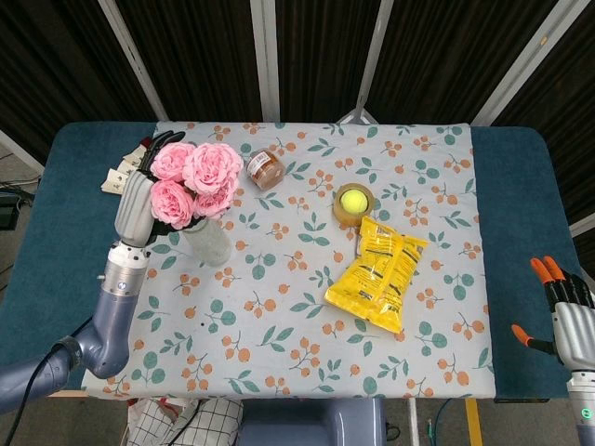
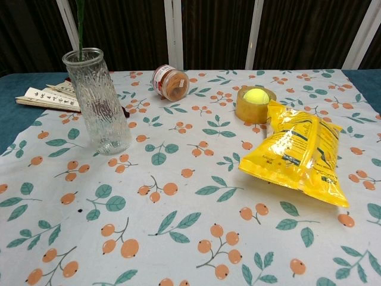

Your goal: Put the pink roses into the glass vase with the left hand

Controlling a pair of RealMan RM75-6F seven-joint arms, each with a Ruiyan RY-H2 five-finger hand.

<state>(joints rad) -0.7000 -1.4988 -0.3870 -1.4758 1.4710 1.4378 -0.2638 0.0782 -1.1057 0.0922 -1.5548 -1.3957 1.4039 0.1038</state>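
Observation:
A bunch of pink roses [image 1: 196, 178] sits in the grip of my left hand [image 1: 139, 199] directly over the glass vase [image 1: 209, 240], covering its mouth in the head view. In the chest view the ribbed glass vase [image 2: 98, 102] stands upright at the left of the table, and a green stem [image 2: 80, 27] comes down from the top edge to its rim; the hand itself is out of that view. My right hand [image 1: 568, 316] hangs over the table's right edge near the front corner, fingers apart, holding nothing.
A small jar [image 1: 266, 169] lies on its side behind the vase. A tape roll with a tennis ball in it [image 1: 353, 203] and a yellow snack bag [image 1: 376, 273] lie right of centre. A folded fan [image 2: 49, 97] rests at the left edge of the floral cloth [image 1: 279, 316].

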